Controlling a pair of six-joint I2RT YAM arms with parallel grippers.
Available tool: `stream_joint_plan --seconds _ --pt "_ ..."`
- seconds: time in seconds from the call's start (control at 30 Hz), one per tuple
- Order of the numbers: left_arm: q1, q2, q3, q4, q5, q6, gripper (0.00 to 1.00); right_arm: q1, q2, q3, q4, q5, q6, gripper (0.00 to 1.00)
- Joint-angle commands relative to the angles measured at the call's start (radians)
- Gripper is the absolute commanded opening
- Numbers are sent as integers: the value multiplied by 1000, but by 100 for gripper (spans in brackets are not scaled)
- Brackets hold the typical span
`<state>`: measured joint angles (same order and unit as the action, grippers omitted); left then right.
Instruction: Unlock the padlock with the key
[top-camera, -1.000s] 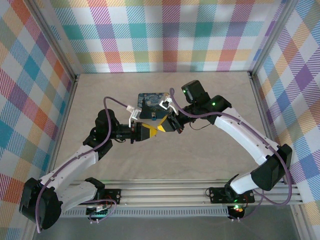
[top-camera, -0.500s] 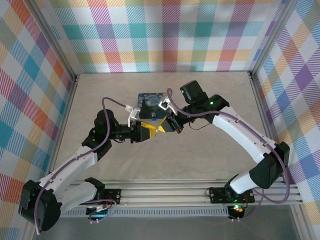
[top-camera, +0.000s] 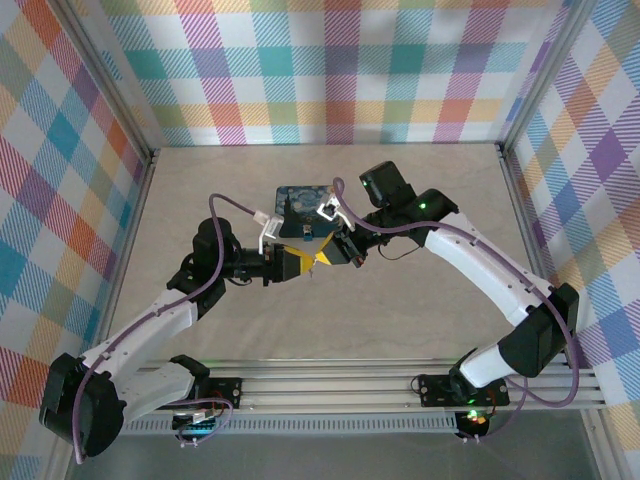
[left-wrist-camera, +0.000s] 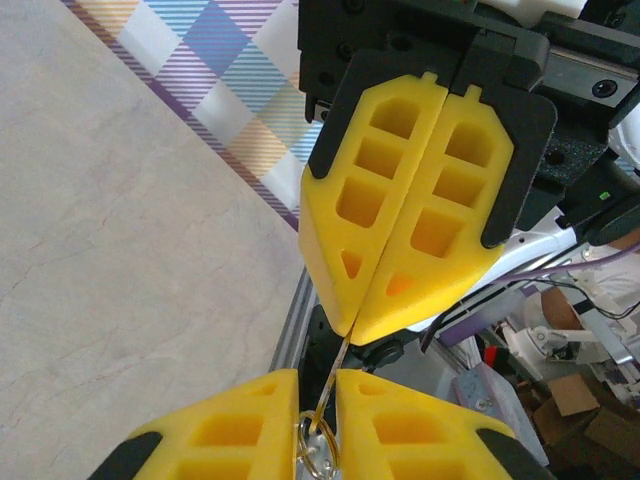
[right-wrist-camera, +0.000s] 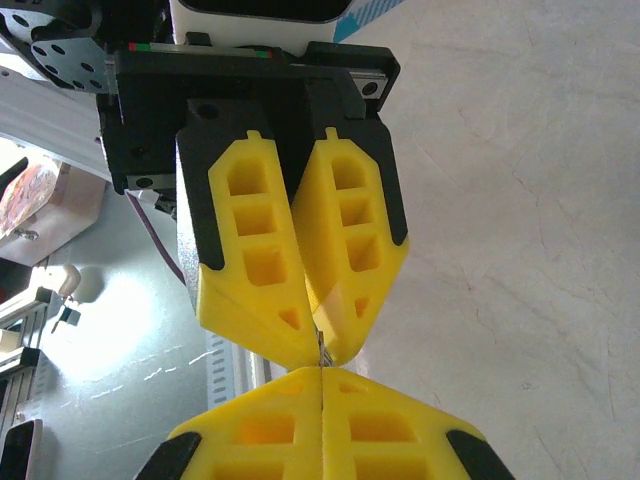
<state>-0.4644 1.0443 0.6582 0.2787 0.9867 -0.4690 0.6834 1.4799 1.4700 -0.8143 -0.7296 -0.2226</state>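
Observation:
In the left wrist view the thin key (left-wrist-camera: 335, 375) with its ring (left-wrist-camera: 315, 450) runs edge-on between both pairs of yellow fingers. My left gripper (left-wrist-camera: 317, 385) is closed to a narrow gap, and the ring spans that gap. My right gripper (left-wrist-camera: 348, 335) is shut tip to tip on the key's far end. The right wrist view shows the right gripper (right-wrist-camera: 322, 372) meeting the left gripper (right-wrist-camera: 318, 350) with the key (right-wrist-camera: 320, 345) between them. From above, the left gripper (top-camera: 306, 262) and the right gripper (top-camera: 321, 258) touch above the table. A tiny bluish padlock (top-camera: 308, 238) lies just beyond them.
A blue printed box (top-camera: 300, 200) lies behind the grippers, mid-table. The beige table (top-camera: 418, 180) is walled by plaid panels on three sides. An aluminium rail (top-camera: 330, 385) with the arm bases runs along the near edge.
The left gripper's jaws widened and then narrowed again around the key's ring. The right gripper stayed shut, and both arms kept their places.

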Motion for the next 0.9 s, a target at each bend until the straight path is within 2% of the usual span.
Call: stream_joint_plan --seconds 0.0,0.07,0.17,0.27,0.4,0.43,0.57,0.63,0.77,0.87 --pt "16 -10 22 -17 25 24 20 6 -3 30 -16 -11 -22 0" --pt "15 -10 23 -21 31 26 20 7 -3 30 -13 -13 -20 0" --pt "15 -8 20 -21 35 26 0 7 0 29 -4 -18 -12 0" --pt "15 -13 20 -18 35 26 0 6 2 18 31 -38 15 0" --pt "20 -46 -2 -38 -20 36 0 7 2 -16 134 -44 101 0" --pt "22 -57 -12 -46 -43 39 0 7 0 -26 160 -37 115 5" --pt "46 -106 -56 -94 -138 34 0 7 -1 -59 245 58 245 43" --pt "64 -130 -85 -113 -183 26 0 6 5 -60 257 126 275 57" --pt "119 -185 -138 -167 -285 8 0 5 40 -44 262 343 336 64" --pt "147 -212 -168 -201 -352 7 0 6 134 33 241 441 357 61"
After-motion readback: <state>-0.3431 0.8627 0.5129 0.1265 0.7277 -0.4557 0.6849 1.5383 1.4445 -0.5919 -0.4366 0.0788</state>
